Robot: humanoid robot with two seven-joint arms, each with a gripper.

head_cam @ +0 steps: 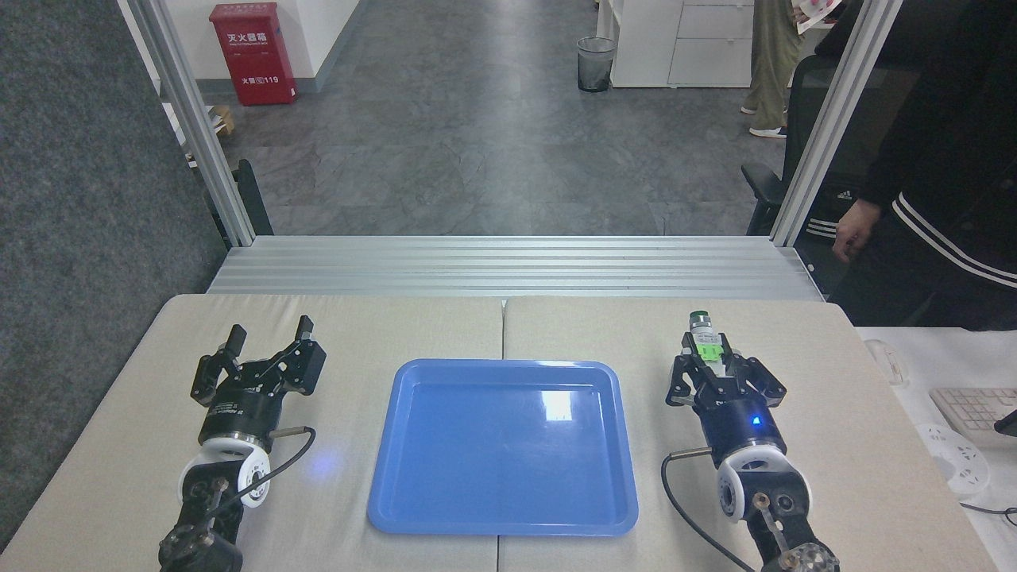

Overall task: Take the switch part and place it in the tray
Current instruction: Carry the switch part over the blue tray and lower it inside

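A pale padded table (556, 334) is seen in front of a grey floor and a metal frame. In the middle of the table a blue tray (381, 508) is laid flat, and nothing is seen in it yet.

The switch part (703, 343) is held in the right gripper (709, 361), just to the right of the tray. The fingers are closed around its lower end, so the green clip and the dark round end are left sticking out at the top. It seems to be held up off the table so that it can be carried sideways over the low rim. The part is not in the tray yet, so the placing is judged still to be done.

The left gripper (268, 340) is kept on the other side of the tray, with its fingers spread and nothing held.

A person in dark clothes (937, 159) is seen at the right, beside a keyboard (973, 413). A red box (253, 54) and a bin (595, 63) are far back. Nothing is seen between the part and the tray.
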